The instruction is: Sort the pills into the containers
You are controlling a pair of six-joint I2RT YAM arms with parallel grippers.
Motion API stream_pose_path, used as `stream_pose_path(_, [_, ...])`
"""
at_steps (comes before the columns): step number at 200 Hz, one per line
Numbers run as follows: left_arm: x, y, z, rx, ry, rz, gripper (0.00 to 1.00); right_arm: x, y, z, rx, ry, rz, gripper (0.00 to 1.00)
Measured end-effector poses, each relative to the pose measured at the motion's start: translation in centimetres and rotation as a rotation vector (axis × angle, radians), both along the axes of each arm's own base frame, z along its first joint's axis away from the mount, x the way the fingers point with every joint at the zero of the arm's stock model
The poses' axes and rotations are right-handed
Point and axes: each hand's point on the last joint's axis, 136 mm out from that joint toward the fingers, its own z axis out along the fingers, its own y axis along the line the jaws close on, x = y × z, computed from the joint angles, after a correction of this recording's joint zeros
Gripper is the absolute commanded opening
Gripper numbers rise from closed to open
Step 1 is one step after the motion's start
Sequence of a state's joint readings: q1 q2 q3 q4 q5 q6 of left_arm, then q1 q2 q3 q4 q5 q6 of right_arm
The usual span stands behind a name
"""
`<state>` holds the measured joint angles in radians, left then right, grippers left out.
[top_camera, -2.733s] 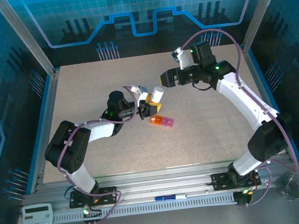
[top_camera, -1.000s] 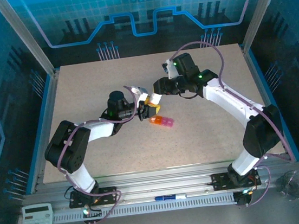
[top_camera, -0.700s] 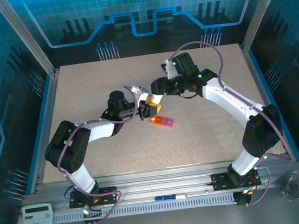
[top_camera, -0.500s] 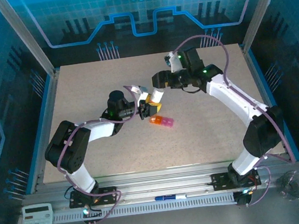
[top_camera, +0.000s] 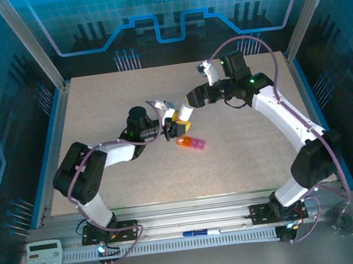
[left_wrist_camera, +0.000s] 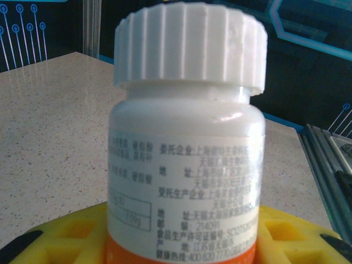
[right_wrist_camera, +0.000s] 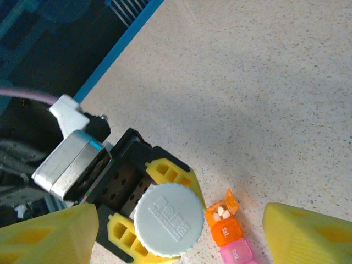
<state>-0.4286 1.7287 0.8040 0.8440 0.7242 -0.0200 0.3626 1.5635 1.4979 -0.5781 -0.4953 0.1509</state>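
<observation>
- Pinches capped white bottle (top_camera: 185, 111) between left fingers (top_camera: 180, 121).
- Shows containers (top_camera: 191, 143) on table (top_camera: 245, 162) just beside that bottle, orange lid flipped up, apparently small white pills (right_wrist_camera: 221, 211) inside.
- Spreads right fingers (top_camera: 193, 96) wide above bottle cap, apart from it.

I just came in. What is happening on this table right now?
A pill-sorting job is under way. The left gripper has its jaws closed on a white bottle, whose ribbed cap is on. The right gripper faces that cap with its jaws wide open, not gripping it. The containers, an orange and pink strip, lie on the table beside the bottle. The orange compartment has its lid open, with a few white pills inside.
</observation>
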Motion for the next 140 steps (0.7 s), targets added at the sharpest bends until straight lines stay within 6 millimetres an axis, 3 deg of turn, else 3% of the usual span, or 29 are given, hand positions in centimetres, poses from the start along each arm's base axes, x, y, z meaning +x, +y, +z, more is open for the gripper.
stream_pose_path(51, [0.0, 0.0, 0.0, 0.0, 0.0, 0.0, 0.0, -0.7, 0.6, -0.6, -0.014, -0.022, 0.089, 0.8])
stream_pose_path(94, [0.0, 0.0, 0.0, 0.0, 0.0, 0.0, 0.0, -0.8, 1.2, -2.9, -0.042, 0.03, 0.118, 0.79])
stream_pose_path(140, [0.0, 0.0, 0.0, 0.0, 0.0, 0.0, 0.0, -0.7, 1.4, -3.8, -0.045, 0.055, 0.128, 0.62])
